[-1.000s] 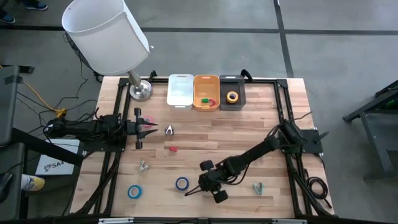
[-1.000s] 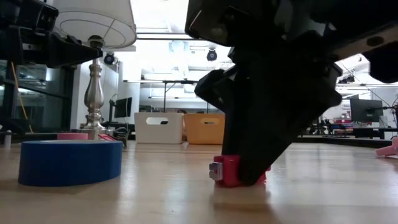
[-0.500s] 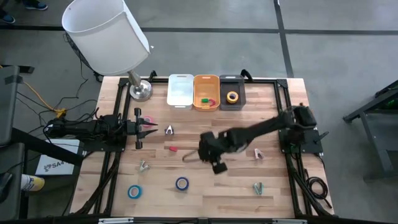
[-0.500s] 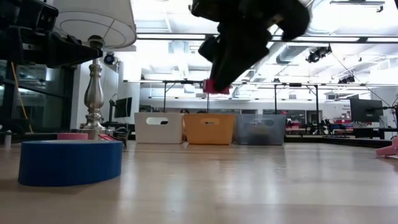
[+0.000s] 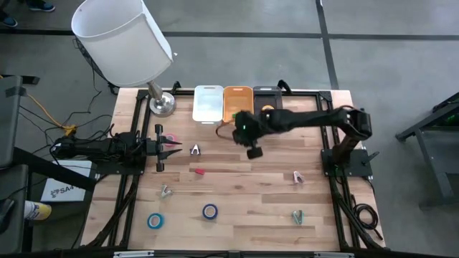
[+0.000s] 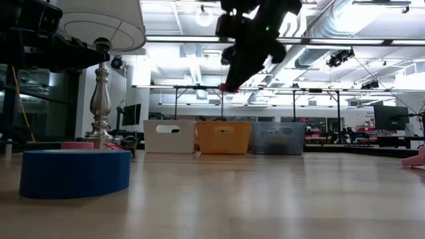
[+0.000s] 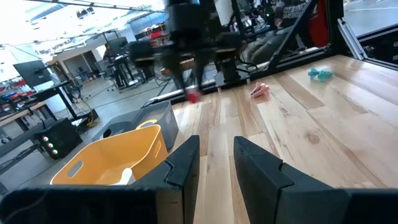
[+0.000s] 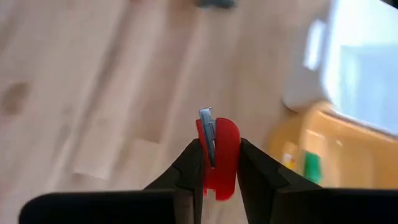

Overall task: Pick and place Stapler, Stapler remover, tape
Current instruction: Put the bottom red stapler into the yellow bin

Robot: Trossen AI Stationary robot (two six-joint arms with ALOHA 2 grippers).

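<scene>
Red stapler — clamped in the right end effector — above the table.

**Lamp, bins and clutter around the table**

A white-shaded lamp on a silver base stands at the far left corner of the wooden table. Beside it sit three bins in a row: white, orange and dark grey. A yellow cable trails on the floor.
</scene>
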